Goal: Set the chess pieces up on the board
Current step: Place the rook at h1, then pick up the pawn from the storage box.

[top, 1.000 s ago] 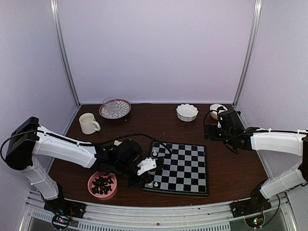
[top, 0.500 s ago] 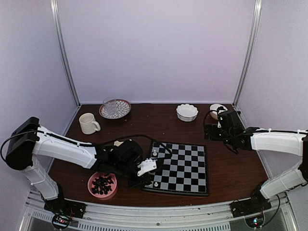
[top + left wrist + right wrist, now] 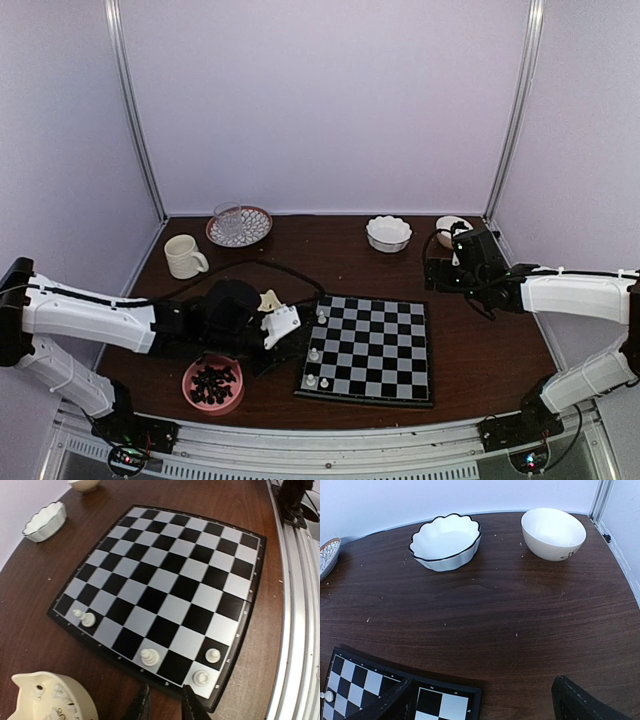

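The board (image 3: pixel 375 348) lies at the table's front centre. Several white chess pieces stand along its left edge: one near the far corner, one (image 3: pixel 149 657) further along, and two at the near corner (image 3: pixel 213 655) (image 3: pixel 200 677). My left gripper (image 3: pixel 283 345) hovers just off the board's left edge, slightly open, with nothing between its fingers (image 3: pixel 142 707). A cream bowl (image 3: pixel 50 700) holding white pieces sits beside it. My right gripper (image 3: pixel 438 272) stays off the board's far right corner (image 3: pixel 445 700), wide open and empty.
A pink bowl of black pieces (image 3: pixel 213 383) sits front left. At the back stand a mug (image 3: pixel 183 256), a patterned plate with a glass (image 3: pixel 239 225), a scalloped white bowl (image 3: pixel 446 542) and a plain cream bowl (image 3: pixel 553 532). A metal rail (image 3: pixel 300 605) borders the table front.
My left gripper has let go of a white piece on the board's left column and drawn back to the left, uncovering the cream bowl. The right arm has not moved.
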